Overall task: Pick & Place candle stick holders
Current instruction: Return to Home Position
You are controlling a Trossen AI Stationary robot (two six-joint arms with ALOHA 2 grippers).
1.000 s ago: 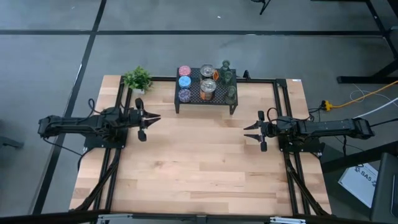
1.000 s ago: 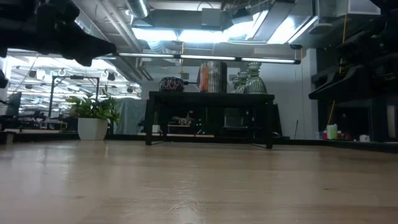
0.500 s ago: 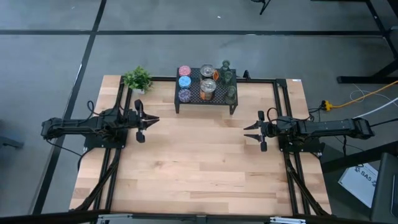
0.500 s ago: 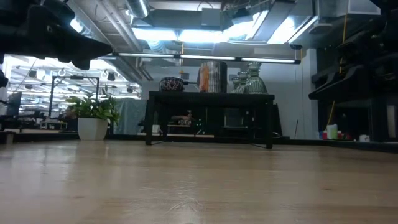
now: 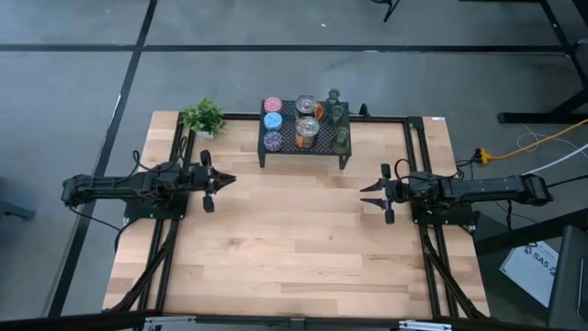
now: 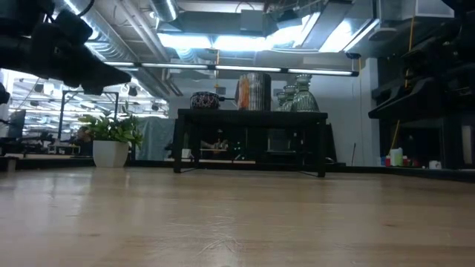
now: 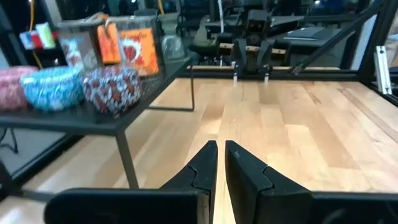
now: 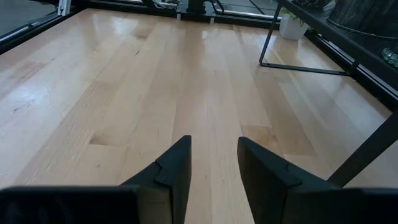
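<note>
Both empty, the left gripper (image 7: pixel 221 144) pinched nearly closed and the right gripper (image 8: pixel 213 142) parted hang well clear of the black metal mesh stand (image 5: pixel 288 137) crowded with small round candle stick holders (image 5: pixel 273 120), which we judge one stray swing could topple.

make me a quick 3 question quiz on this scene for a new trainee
1. True or false: the pink holder sits on the black mesh stand.
2. Which has its fingers wider apart: the left gripper or the right gripper?
3. Name the green thing on the table beside the stand's end, on the left arm's side.

Key: 1 true; 2 the right gripper, since the left one's fingers nearly touch; 3 the potted plant.
</note>
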